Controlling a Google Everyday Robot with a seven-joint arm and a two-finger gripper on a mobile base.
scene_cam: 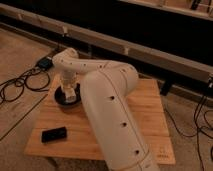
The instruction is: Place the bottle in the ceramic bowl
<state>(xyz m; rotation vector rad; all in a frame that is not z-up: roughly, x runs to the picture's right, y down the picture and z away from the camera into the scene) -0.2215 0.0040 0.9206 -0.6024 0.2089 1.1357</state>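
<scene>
Dim concrete floor and a long dark wall rail surround a pale wooden counter (135,115) set in the middle of the room. Over it bends the robot's bulky white arm (107,107), reaching to the far left corner, where its gripper (69,90) hangs straight down over the round, glossy black ceramic bowl (60,99). A small whitish bottle (70,93) sits inside that bowl, right at the gripper's tip; I cannot tell whether the gripper is clamped on it or loosened. Near the front left lies a flat black rectangle (53,134). Black cables (20,82) trail across the floor at left.
</scene>
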